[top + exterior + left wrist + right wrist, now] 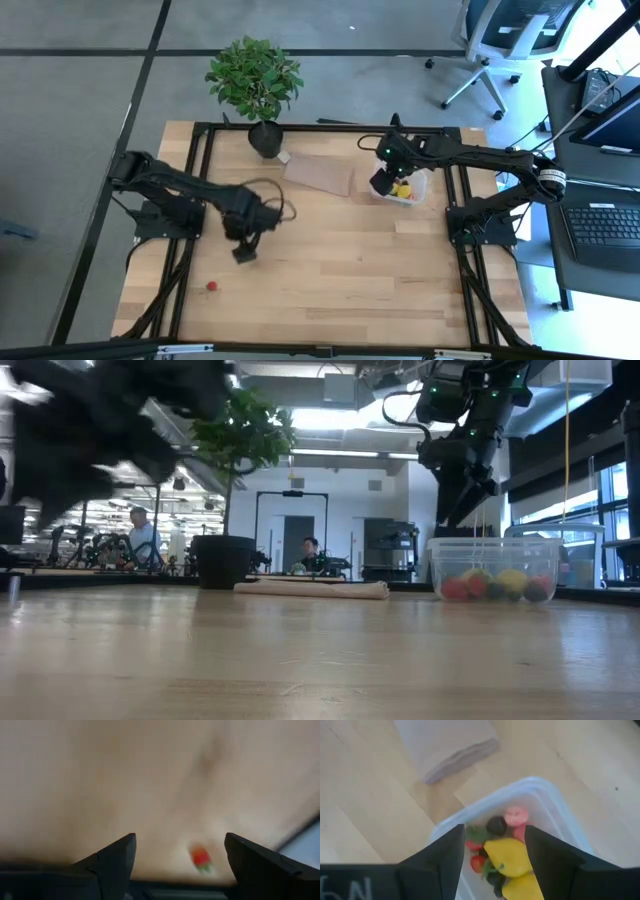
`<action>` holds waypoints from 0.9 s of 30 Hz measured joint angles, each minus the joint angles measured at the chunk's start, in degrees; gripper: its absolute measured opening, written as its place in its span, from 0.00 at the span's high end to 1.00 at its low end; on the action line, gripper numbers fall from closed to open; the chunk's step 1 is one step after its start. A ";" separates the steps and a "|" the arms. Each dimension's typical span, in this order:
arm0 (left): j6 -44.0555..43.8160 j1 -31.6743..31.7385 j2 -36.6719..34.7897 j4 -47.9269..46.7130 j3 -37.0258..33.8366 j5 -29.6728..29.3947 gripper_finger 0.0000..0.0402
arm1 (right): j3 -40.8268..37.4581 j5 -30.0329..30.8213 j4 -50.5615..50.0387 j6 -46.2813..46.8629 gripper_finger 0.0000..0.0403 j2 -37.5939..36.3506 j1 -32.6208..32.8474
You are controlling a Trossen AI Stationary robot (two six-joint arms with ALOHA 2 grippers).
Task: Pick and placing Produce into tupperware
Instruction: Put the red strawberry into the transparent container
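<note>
Wooden table [340,270] bears tupperware [412,190]; left claw [245,256], right claw [384,183] both spread.

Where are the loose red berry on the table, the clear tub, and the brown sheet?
red berry [212,286], high view, its middle.
clear tub [494,545], low view, its front rim.
brown sheet [320,174], high view, its flat top.

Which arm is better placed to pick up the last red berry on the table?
Left. The left gripper is open near the red berry, which shows in its wrist view. The right gripper is over the tub.
</note>
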 joint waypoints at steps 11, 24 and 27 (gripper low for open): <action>-28.94 -15.93 0.00 10.13 -5.69 11.30 0.29 | 0.04 0.00 6.61 -3.02 0.48 0.00 0.00; -48.63 -24.22 0.00 23.09 -13.48 15.56 0.29 | 0.04 0.00 8.81 -4.49 0.48 0.00 0.00; -49.68 -24.95 0.00 23.71 -14.61 13.87 0.29 | 0.04 0.00 8.81 -4.38 0.48 0.00 0.00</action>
